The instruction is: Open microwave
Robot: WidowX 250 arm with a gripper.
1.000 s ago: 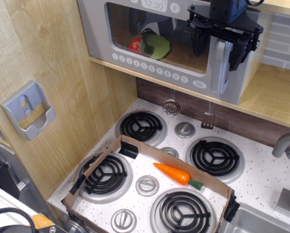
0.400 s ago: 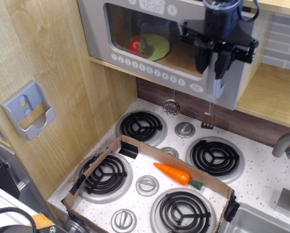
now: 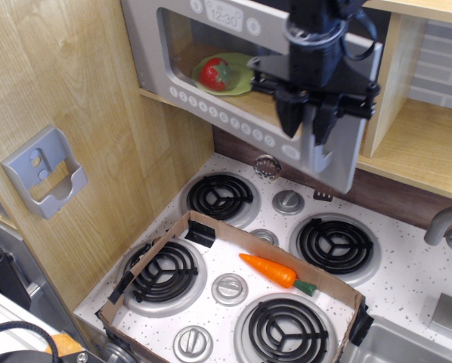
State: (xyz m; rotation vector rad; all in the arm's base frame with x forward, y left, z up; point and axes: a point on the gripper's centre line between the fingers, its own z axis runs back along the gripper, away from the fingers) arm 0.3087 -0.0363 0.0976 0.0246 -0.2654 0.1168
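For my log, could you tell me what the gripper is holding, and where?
The gripper grips the microwave door by its handle, at the door's right edge.

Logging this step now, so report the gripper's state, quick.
Gripper: fingers closed around the handle side of the microwave door, which stands swung partly out from the cabinet.

Fingers (image 3: 309,121) at microwave (image 3: 211,57) handle (image 3: 322,147)

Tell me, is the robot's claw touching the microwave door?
Touching. In the only view, the claw has its fingers either side of the handle at the swinging edge of the microwave door, and no gap shows between them.
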